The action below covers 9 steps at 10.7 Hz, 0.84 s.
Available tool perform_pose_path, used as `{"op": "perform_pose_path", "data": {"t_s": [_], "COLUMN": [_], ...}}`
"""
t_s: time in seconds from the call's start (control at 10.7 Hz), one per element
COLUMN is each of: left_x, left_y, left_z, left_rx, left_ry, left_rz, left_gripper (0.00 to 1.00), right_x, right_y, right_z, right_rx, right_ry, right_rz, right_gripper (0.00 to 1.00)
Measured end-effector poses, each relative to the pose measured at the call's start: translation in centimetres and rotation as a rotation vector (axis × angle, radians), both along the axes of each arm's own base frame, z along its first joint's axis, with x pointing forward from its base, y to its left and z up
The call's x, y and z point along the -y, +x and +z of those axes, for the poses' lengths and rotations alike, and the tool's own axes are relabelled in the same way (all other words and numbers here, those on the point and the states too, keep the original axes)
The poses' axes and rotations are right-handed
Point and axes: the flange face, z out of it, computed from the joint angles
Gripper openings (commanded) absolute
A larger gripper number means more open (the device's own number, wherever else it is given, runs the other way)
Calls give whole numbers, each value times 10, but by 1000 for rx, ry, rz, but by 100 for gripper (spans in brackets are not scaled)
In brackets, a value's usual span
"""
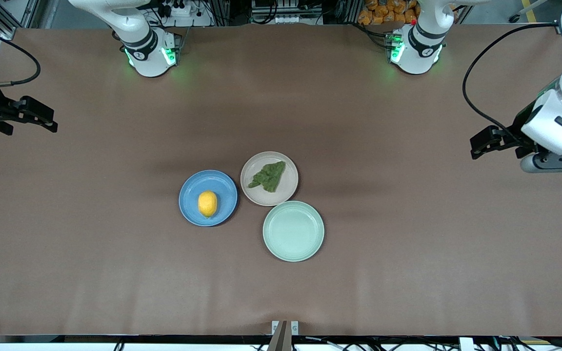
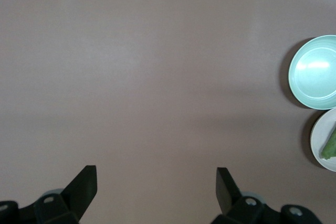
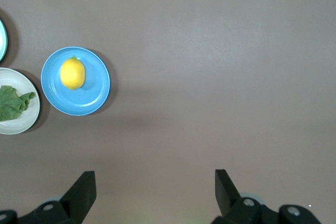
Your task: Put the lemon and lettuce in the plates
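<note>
I see the lemon (image 1: pixel 207 203) in the blue plate (image 1: pixel 190 209), lettuce (image 1: pixel 269 176) in the beige plate (image 1: pixel 256 196). Lemon looks firm and rollable; lettuce limp, best pinched mid-leaf. Left gripper (image 2: pixel 156 187) and right gripper (image 3: pixel 155 190) hang spread, empty, over bare worktop (image 1: pixel 408 243) ends.

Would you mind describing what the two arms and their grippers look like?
Both arms are glossy white with black joint bands, and green lights glow at their bases. The left gripper and right gripper are black, with flat, wedge-shaped jaws. A black cable loops in the air beside each arm. A white and grey wrist block sits above the left gripper.
</note>
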Motion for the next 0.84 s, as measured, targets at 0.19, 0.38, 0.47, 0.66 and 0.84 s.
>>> {"op": "perform_pose_path", "data": {"t_s": [0.19, 0.38, 0.47, 0.66, 0.84], "left_x": [-6, -6, -6, -6, -6], "left_y": [-10, -19, -20, -22, -25], "left_z": [-1, 3, 6, 10, 15], "left_rx": [-10, -7, -2, 5, 15], "left_ry": [3, 5, 5, 5, 5], "left_rz": [8, 7, 7, 4, 2], "left_gripper": [100, 100, 100, 100, 100], "right_x": [0, 0, 0, 0, 0], "right_y": [0, 0, 0, 0, 1], "right_z": [0, 0, 0, 0, 0], "right_rx": [1, 2, 3, 4, 3], "right_ry": [0, 0, 0, 0, 0], "right_rz": [0, 0, 0, 0, 0], "right_gripper": [100, 100, 100, 100, 100]}}
